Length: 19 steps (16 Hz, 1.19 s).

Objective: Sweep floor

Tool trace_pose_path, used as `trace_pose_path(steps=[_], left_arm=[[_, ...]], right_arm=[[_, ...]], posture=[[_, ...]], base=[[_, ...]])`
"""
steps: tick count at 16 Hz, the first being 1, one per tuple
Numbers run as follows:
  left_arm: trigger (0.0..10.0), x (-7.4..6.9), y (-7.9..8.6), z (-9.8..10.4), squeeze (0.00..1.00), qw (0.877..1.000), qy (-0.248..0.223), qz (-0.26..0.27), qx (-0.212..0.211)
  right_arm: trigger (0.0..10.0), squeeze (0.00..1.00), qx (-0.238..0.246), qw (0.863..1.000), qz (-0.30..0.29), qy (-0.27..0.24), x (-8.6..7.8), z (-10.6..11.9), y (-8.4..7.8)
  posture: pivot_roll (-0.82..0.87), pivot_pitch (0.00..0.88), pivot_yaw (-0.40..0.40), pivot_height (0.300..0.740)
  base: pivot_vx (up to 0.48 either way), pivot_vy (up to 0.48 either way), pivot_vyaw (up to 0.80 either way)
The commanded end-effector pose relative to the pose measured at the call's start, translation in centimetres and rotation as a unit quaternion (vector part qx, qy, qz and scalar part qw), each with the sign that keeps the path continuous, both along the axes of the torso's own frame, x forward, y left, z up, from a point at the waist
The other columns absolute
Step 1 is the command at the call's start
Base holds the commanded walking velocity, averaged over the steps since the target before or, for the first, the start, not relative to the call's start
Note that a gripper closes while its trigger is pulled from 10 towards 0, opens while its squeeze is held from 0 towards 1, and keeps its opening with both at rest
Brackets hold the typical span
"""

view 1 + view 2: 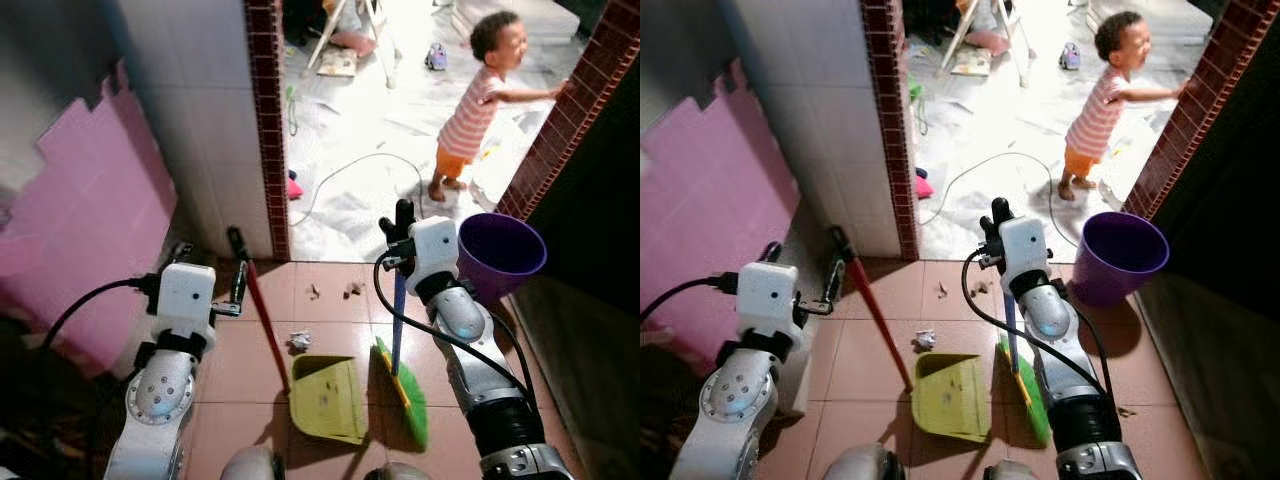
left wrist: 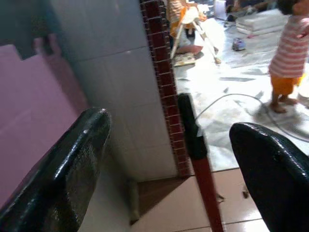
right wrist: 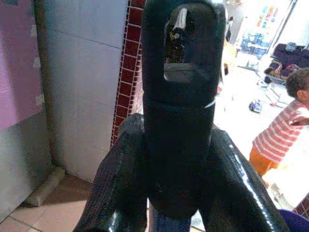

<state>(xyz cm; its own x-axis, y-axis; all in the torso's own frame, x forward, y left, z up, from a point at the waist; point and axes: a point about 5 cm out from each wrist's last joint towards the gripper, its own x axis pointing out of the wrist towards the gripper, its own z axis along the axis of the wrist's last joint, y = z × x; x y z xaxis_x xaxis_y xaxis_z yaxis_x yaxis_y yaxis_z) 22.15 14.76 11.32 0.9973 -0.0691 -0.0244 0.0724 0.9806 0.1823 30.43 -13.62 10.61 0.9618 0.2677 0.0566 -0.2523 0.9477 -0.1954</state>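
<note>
Ahead, at 12 o'clock: a child (image 1: 478, 105) in a striped top is standing in the bright room beyond the brick-edged doorway (image 1: 266, 130), one hand reaching to the brick wall at 2 o'clock.
Cable: a white cable (image 1: 350, 170) is curling over the pale floor behind the doorway.
Bucket: a purple bucket (image 1: 500, 253) is standing at 1 o'clock, just beside the right arm.
Debris: a crumpled paper scrap (image 1: 299, 341) and smaller bits (image 1: 352, 289) are lying on the tiles.
Dustpan: the green dustpan (image 1: 328, 398) is resting on the floor, its red handle (image 1: 262, 320) leaning up toward 11 o'clock.
Left gripper (image 2: 174, 159): fingers are standing spread apart just short of the handle's black top, not touching it.
Right gripper (image 1: 403, 222): fingers are pinching the black top of the blue broom handle (image 1: 398, 325).
Broom head: the green bristles (image 1: 408, 395) are lying just beside the dustpan.
</note>
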Motion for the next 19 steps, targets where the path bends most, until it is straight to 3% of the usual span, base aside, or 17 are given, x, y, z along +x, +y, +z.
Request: trace_pose_path(steps=[1,7,15,19], left_arm=[[10.0,0.2,-0.6,0.2,0.00,1.000,-0.001,-0.012,0.000],[10.0,0.8,-1.2,-0.4,0.00,1.000,0.011,-0.015,0.006],[10.0,1.3,-1.8,-0.7,0.00,1.000,0.015,-0.012,-0.017],[10.0,1.5,-1.3,-1.7,0.00,0.999,0.035,0.032,-0.015]], right_arm=[[10.0,0.00,-0.001,1.000,-0.003,-0.021,0.2,1.0,-0.4],[10.0,0.00,-0.014,1.000,-0.003,-0.028,0.1,1.2,-0.5],[10.0,0.00,-0.020,1.000,0.001,-0.024,-0.2,1.2,-0.7],[10.0,0.00,-0.023,0.999,0.005,-0.024,-0.4,1.4,-0.8]], posture=[[0.05,0.000,0.045,0.740],[0.04,0.000,0.042,0.740],[0.02,0.000,0.027,0.740],[0.01,0.000,0.016,0.740]], base=[[0.000,0.000,0.00],[0.000,0.000,0.65],[0.000,-0.135,0.00],[0.000,0.000,0.30]])
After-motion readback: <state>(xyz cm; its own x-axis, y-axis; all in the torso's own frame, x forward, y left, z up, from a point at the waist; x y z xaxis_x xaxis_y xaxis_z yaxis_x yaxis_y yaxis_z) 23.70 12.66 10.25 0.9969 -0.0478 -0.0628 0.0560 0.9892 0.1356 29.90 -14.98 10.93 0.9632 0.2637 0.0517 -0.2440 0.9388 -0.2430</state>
